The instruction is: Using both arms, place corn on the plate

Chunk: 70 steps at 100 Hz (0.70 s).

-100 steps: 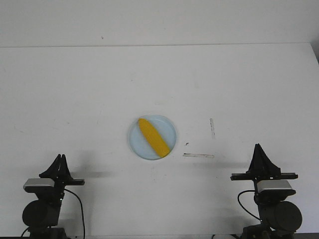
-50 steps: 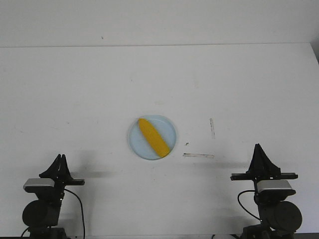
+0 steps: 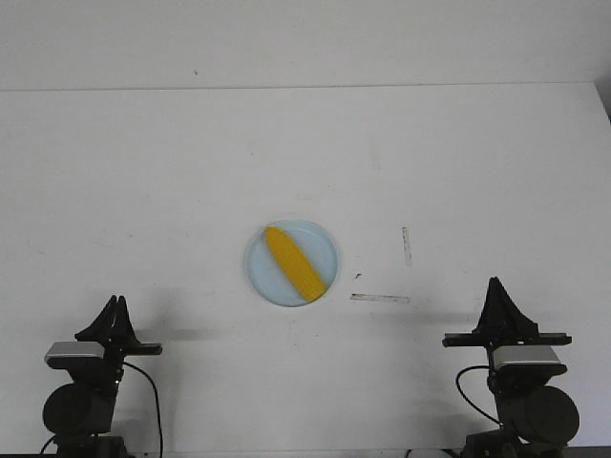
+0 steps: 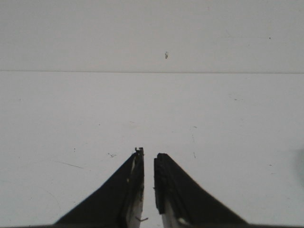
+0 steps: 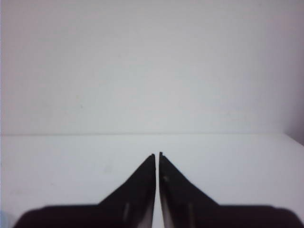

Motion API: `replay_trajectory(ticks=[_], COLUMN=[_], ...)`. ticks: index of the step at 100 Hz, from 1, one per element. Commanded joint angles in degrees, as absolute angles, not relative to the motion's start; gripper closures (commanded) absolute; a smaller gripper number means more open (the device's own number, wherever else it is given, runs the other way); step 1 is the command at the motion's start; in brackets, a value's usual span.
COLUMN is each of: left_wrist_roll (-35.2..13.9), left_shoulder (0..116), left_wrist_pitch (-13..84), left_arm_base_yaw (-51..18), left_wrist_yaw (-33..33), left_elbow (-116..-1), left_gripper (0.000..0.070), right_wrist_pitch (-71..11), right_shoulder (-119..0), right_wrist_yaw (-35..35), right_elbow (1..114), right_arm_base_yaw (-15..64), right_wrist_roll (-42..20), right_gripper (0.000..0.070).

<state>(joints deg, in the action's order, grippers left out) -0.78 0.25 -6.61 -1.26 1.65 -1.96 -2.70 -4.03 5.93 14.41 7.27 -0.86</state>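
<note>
Front view: the corn (image 3: 293, 264) lies diagonally inside the plate (image 3: 323, 238) at centre frame, its lower tip near the plate's lower-right rim, so you can judge the placing done. For the step in hand, just keep both arms parked and clear; don't reach back in, since a nudge could roll the smooth cob off the low rim. The left gripper (image 3: 113, 312) sits at lower left and the right gripper (image 3: 495, 296) at lower right, both low by their bases, well apart from the plate, pointing forward over the table (image 3: 153, 181). In the wrist views the left jaws are pressed nearly together with a thin slit between them, the right jaws pressed together, and neither pinches anything.
</note>
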Motion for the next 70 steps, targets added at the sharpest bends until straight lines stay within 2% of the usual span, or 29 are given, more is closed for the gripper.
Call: replay_trajectory(ticks=[1, 16, 59, 70], left_wrist_roll=[-0.5, -0.5, -0.5, -0.5], left_shoulder=[0.2, 0.2, 0.2, 0.2], left_wrist_pitch=[-7.4, -7.4, -7.4, -7.4], left_arm_base_yaw=[-1.3, -1.3, -1.3, -1.3], left_wrist_yaw=[1.7, 1.7, 1.7, 1.7], left_elbow=[-0.8, -0.8, -0.8, -0.8], left_gripper=[0.0658, 0.0658, 0.0658, 0.0658], right_wrist_pitch=[-3.7, -7.0, -7.2, -3.6], right_shoulder=[-3.5, -2.5, -0.1, -0.1], right_wrist_yaw=[4.3, -0.1, 0.1, 0.0], right_elbow=[14.2, 14.2, 12.4, 9.5], right_arm_base_yaw=[6.6, 4.1, 2.2, 2.2], right_wrist_roll=[-1.3, -1.2, -1.3, -1.4], right_gripper=[0.0686, 0.0686, 0.0686, 0.0686])
